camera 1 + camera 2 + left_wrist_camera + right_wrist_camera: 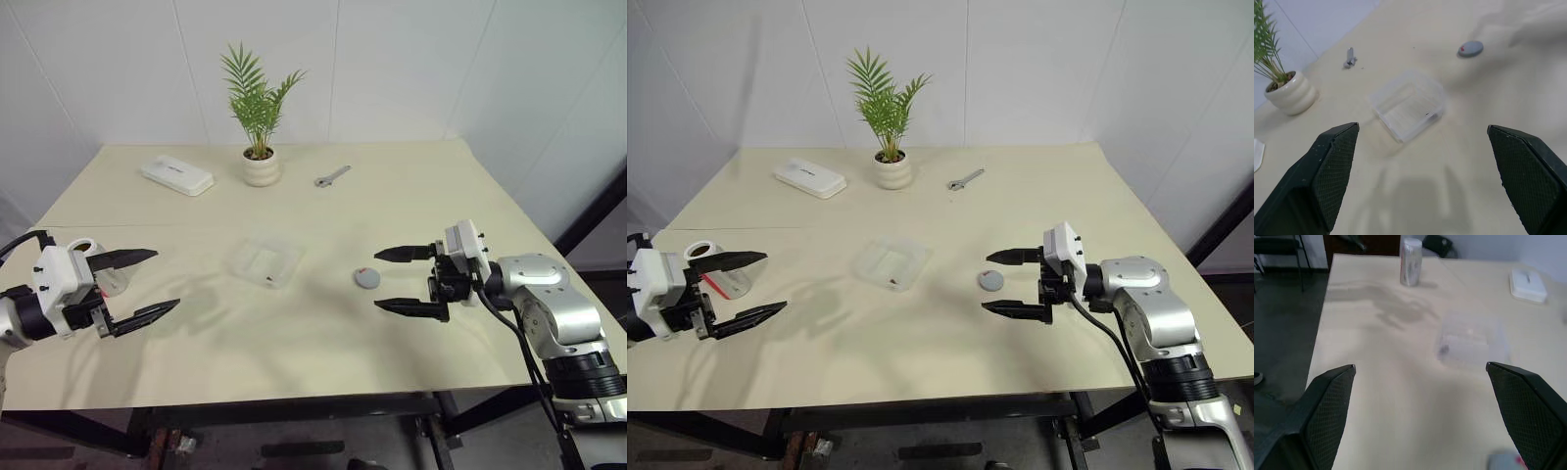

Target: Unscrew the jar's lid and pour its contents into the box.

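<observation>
The lid (367,278) lies flat on the counter (411,196), apart from the jar (722,278), so the unscrewing step looks finished. The jar stands upright near the counter's left edge, just behind the left end effector (139,285) and partly hidden by its upper finger. The box (265,260) sits in the middle of the counter, between the two arms, and there is a small dark speck inside it — this may be the jar's content, but it is too small to tell. Both end effectors are spread wide and hold nothing; the right end effector (405,280) hangs just beside the lid without touching it. My judgement: the pouring is probably done too, and the task is near its end.
</observation>
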`<state>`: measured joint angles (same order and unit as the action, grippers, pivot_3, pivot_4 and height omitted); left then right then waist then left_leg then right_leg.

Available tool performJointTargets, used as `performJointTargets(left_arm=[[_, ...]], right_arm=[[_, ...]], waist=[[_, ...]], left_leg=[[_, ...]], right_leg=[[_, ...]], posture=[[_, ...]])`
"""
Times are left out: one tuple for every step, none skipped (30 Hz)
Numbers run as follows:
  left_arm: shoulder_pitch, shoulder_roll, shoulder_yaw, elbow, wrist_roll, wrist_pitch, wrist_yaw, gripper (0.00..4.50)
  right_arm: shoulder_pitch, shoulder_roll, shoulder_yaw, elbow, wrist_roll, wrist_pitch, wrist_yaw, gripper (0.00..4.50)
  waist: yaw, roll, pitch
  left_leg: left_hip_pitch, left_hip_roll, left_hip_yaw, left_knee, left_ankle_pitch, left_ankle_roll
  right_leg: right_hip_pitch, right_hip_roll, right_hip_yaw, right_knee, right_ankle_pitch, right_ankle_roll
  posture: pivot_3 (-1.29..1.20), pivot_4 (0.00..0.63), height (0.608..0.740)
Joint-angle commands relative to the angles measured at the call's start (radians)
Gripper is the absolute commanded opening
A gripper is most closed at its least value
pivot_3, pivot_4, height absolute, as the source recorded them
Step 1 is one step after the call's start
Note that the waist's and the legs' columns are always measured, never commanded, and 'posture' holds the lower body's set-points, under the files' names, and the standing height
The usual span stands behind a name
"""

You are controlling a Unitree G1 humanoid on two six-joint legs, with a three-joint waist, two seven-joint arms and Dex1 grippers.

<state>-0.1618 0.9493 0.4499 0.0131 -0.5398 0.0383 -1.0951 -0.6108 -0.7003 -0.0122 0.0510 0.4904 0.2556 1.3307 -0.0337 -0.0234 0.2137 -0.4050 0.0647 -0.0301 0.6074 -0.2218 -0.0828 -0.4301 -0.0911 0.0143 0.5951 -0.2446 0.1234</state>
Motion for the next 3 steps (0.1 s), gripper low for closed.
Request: performJointTargets(left_arm=[[-0.046, -0.007, -0.016, 0.037, 0.023, -0.026, -0.005, 4.48], [-0.055, -0.009, -0.021, 0.045, 0.025, -0.026, -0.006, 4.48], [-0.063, -0.011, -0.024, 0.055, 0.025, -0.027, -0.009, 4.48]], right_arm=[[0.005, -0.019, -0.050, -0.016, 0.001, -0.027, -0.021, 4.50], [0.006, -0.019, -0.053, -0.015, 0.000, -0.028, -0.025, 4.50], [0.010, -0.018, -0.053, -0.017, -0.006, -0.035, -0.033, 4.50]], waist=[[-0.001, 0.000, 0.000], [-0.001, 0.000, 0.000], [-0.001, 0.000, 0.000]], left_leg=[[0.000, 0.000, 0.000, 0.000, 0.000, 0.000], [0.000, 0.000, 0.001, 0.001, 0.000, 0.000], [0.000, 0.000, 0.001, 0.001, 0.000, 0.000]], right_leg=[[0.000, 0.000, 0.000, 0.000, 0.000, 0.000], [0.000, 0.000, 0.001, 0.000, 0.000, 0.000], [0.000, 0.000, 0.001, 0.000, 0.000, 0.000]], posture=[[0.00, 0.150, 0.740], [0.00, 0.150, 0.740], [0.00, 0.150, 0.740]])
